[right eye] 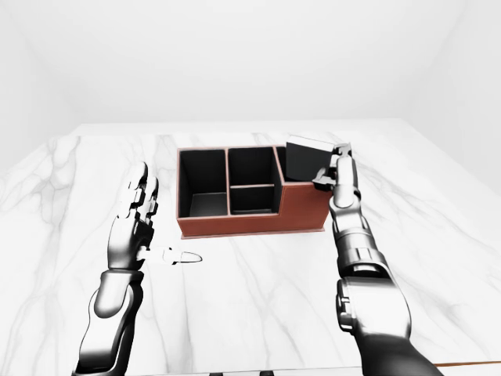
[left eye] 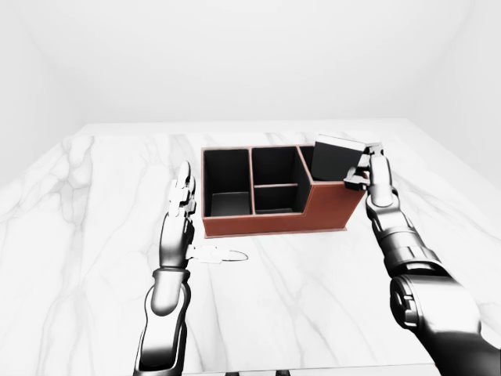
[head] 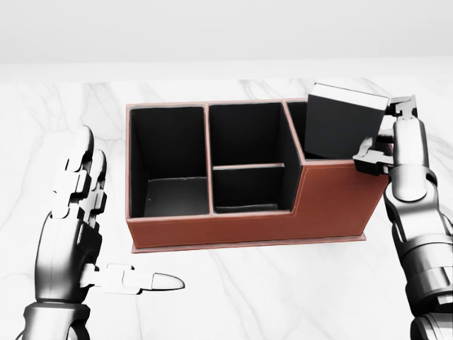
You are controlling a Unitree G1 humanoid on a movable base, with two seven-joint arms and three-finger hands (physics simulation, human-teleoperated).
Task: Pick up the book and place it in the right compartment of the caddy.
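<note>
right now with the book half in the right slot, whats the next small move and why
Probably lower the book a little further, then let go. The right hand grips its edge, its lower part sits inside the caddy's right compartment while the top stands tilted above the rim. The left hand is open and clear.
</note>
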